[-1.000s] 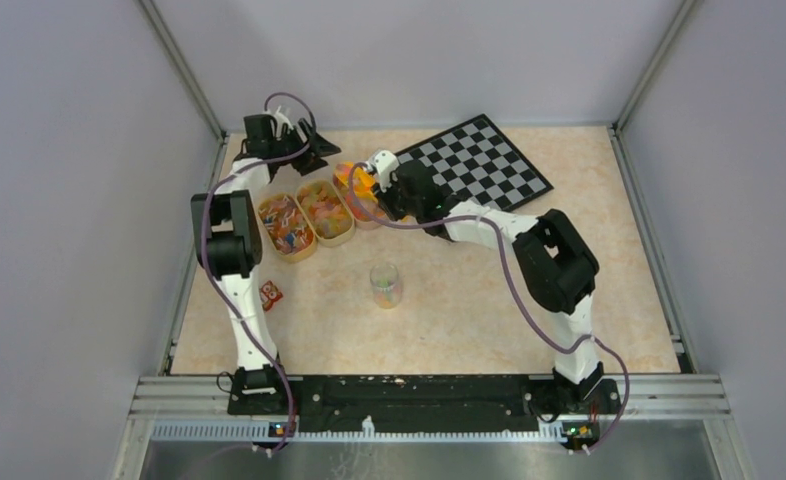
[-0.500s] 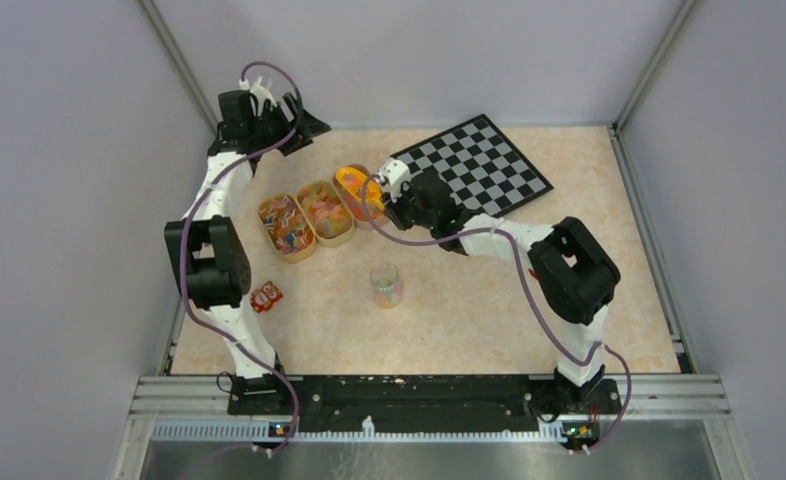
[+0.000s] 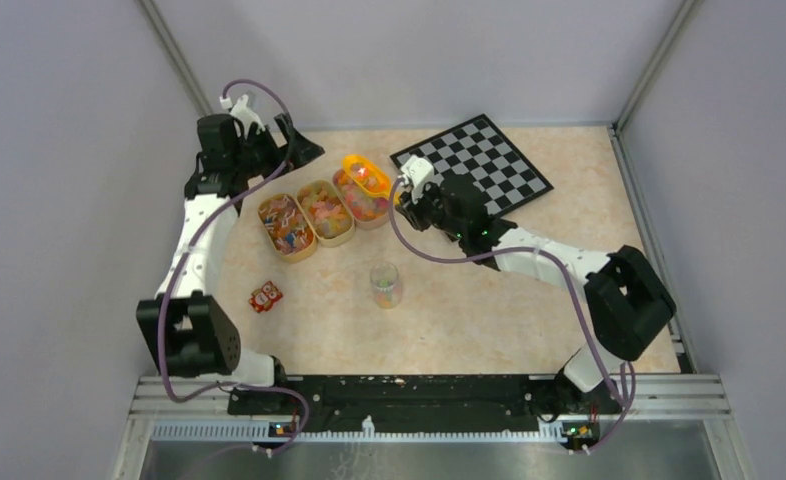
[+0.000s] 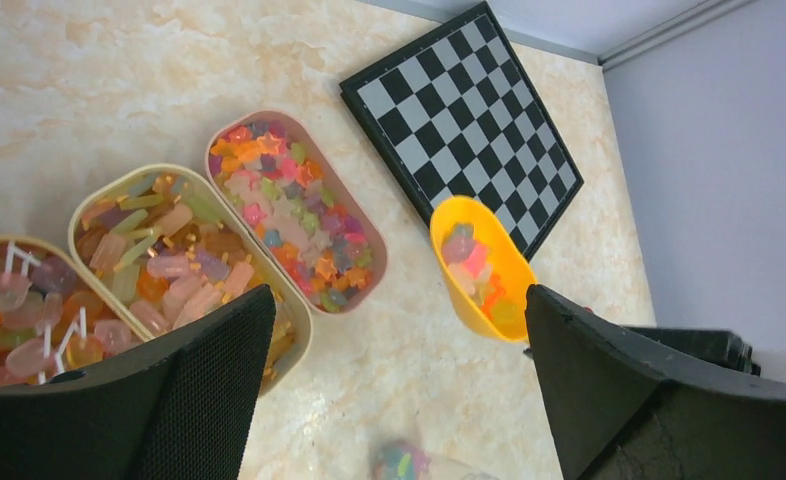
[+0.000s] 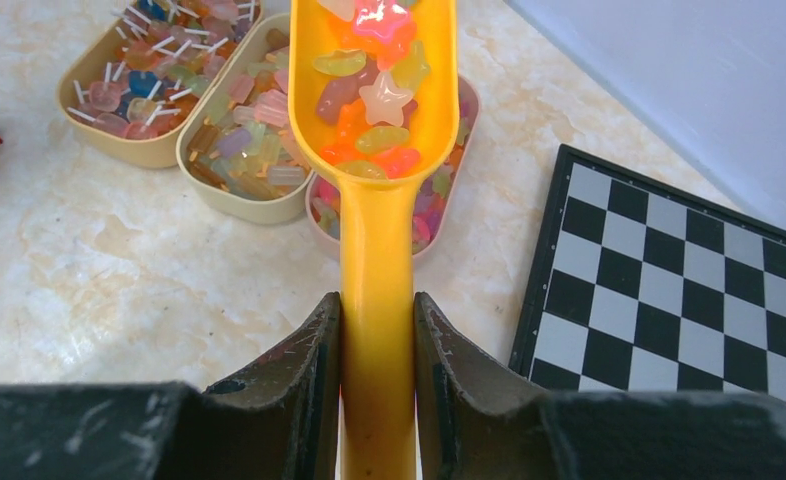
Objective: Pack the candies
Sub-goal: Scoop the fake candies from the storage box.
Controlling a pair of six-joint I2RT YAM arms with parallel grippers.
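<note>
So the right gripper [image 5: 377, 320] is clamped tight on the scoop [image 5: 374, 230] handle. A load of candies [image 5: 369, 95] sits in the bowl: pink, orange, yellow, one pale star. The scoop's long axis runs straight out from the claw, bowl end pointing away from it, toward the table's far left. It's held up over the far end of the tray closest to the chessboard [image 3: 474, 160].

More candies fill the three trays [image 5: 244, 210]. They're oblong and packed side by side, with their long axes all on the same diagonal, far-left to near-right. A few candies are in the jar [image 3: 385, 285], which stands upright nearer the arms.

The left gripper [image 4: 399, 390] is up by the far-left corner with its jaws spread wide, nothing in them.

The table [image 3: 469, 300] is beige marble-look, with plain grey walls [image 3: 419, 50] all around.
</note>
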